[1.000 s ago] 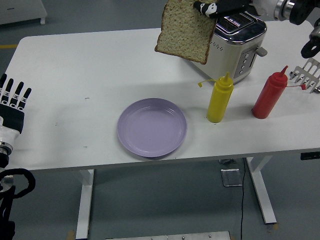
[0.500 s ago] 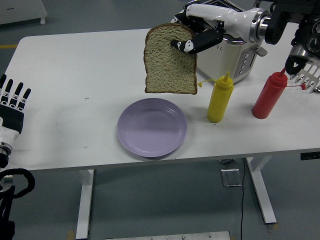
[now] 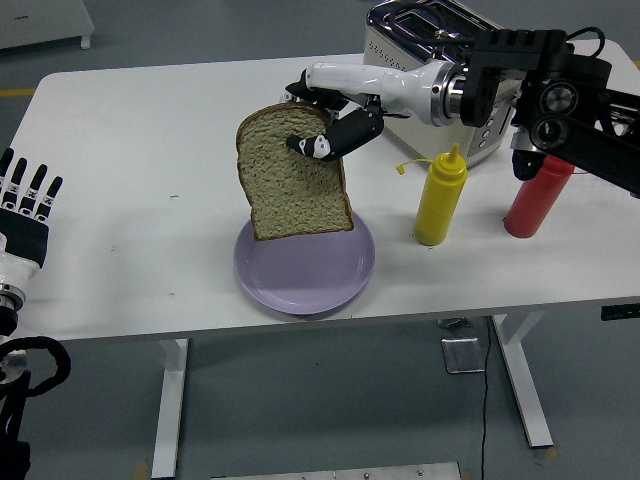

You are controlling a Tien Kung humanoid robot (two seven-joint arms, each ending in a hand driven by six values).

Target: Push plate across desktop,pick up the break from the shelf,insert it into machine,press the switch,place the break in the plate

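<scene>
My right hand (image 3: 322, 128) is shut on a slice of brown bread (image 3: 292, 180) and holds it upright, hanging by its top edge just above the purple plate (image 3: 330, 280). The plate lies near the table's front edge, partly hidden behind the bread. The silver toaster (image 3: 425, 35) stands at the back right, behind my right forearm. My left hand (image 3: 24, 205) rests at the picture's left edge with its fingers spread and holds nothing.
A yellow squeeze bottle (image 3: 440, 198) and a red squeeze bottle (image 3: 534, 196) stand right of the plate, under my right arm. The white table (image 3: 150, 150) spreads to the left.
My right hand has carried the bread from beside the toaster leftward and down to just over the plate. The left hand has not moved.
</scene>
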